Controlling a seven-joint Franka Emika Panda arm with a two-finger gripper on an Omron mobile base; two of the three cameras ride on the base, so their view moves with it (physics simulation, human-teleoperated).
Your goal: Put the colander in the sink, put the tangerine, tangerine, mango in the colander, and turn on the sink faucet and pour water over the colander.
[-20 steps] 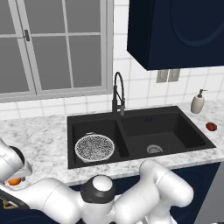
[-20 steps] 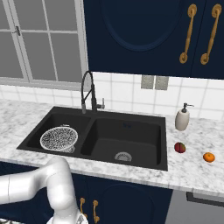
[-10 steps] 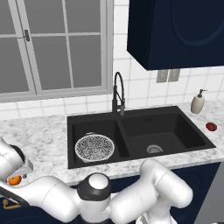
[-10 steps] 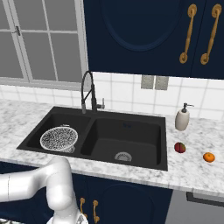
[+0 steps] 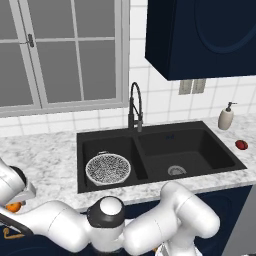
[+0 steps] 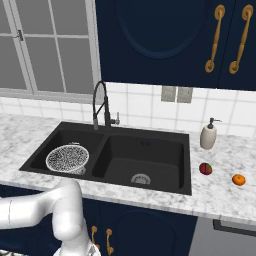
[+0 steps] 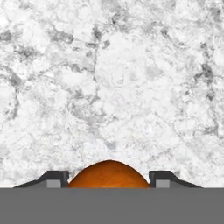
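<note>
Over the speckled white marble desk (image 7: 109,87), the end effector (image 7: 108,178) pinches a round orange tangerine (image 7: 108,175) between its two dark tips. The wide silvery mesh colander (image 5: 108,169) sits in the left basin of the matte black double sink (image 5: 200,150), while the small dark red mango (image 6: 205,168) and a second orange tangerine (image 6: 239,179) lie on the desk right of it

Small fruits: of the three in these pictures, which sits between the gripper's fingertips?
The round orange tangerine at the gripper, over the marble counter. The other orange tangerine and the dark red oval mango lie right of the black sink.
</note>
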